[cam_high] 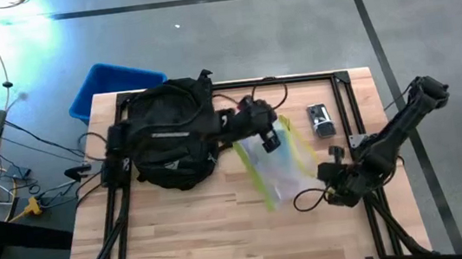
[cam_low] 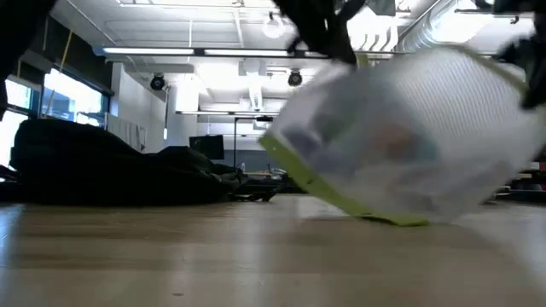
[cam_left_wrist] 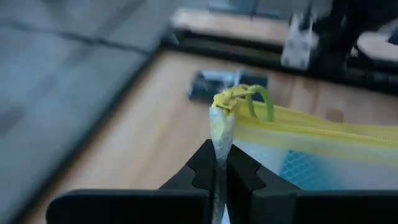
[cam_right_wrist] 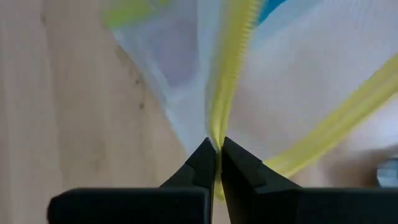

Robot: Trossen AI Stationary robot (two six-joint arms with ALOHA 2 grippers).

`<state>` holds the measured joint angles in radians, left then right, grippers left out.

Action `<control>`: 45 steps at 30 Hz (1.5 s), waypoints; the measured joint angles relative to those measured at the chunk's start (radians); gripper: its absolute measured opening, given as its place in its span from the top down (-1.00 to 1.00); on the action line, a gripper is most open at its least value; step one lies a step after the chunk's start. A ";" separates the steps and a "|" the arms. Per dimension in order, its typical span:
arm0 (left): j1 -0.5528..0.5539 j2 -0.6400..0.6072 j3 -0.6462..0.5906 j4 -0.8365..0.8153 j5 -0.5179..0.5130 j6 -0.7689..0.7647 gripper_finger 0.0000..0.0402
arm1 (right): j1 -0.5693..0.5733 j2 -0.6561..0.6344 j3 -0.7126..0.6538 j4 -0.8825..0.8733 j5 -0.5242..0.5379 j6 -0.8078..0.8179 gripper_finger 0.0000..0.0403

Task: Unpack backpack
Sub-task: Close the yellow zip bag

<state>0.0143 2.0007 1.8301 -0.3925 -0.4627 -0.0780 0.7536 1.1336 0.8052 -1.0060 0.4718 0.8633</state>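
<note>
The black backpack (cam_high: 170,135) lies on the table's left half, its underside on the wood, and shows low at the left of the low view (cam_low: 102,162). To its right a clear pouch with yellow edges (cam_high: 279,166) (cam_low: 409,136) is held up at a tilt between both grippers. My left gripper (cam_high: 269,138), reaching over the backpack, is shut on the pouch's far end (cam_left_wrist: 219,152). My right gripper (cam_high: 323,171) is shut on the pouch's right edge (cam_right_wrist: 216,146). My left gripper pinches the pouch's end corner (cam_left_wrist: 221,134) between its two fingers, just below the yellow zip's end and its green pull (cam_left_wrist: 261,102). The zip edge runs off sideways from the hold. The pouch hangs tilted below it. My right gripper pinches the pouch's yellow edge band (cam_right_wrist: 217,127) between its two fingertips, slanting down from the table's right. The band runs straight away from the fingers. The pouch is raised; whether its lowest corner (cam_low: 401,220) touches the wood, I cannot tell.
A small grey device (cam_high: 322,121) lies at the far right of the table, beyond the pouch. A blue bin (cam_high: 113,86) stands off the table's far left corner. A black cable loop (cam_high: 307,199) lies by my right gripper. Bare wood spreads along the near edge.
</note>
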 joint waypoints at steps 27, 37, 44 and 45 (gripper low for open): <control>-0.712 -0.068 -0.446 -0.202 -1.034 -0.723 1.00 | 0.041 0.081 0.308 -0.194 0.178 -0.196 1.00; -0.787 -0.066 -0.505 -0.062 -1.105 -0.679 1.00 | 0.053 0.219 0.249 -0.137 0.119 -0.147 1.00; -0.772 -0.068 -0.481 0.131 -1.117 -0.375 1.00 | 0.043 0.243 0.301 -0.148 0.043 -0.173 1.00; -0.772 -0.068 -0.481 0.162 -1.117 -0.337 1.00 | 0.038 0.243 0.316 -0.159 0.043 -0.183 0.99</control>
<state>-0.7574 1.9331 1.3487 -0.2309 -1.5793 -0.4146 0.7916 1.3766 1.1210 -1.1655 0.5148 0.6799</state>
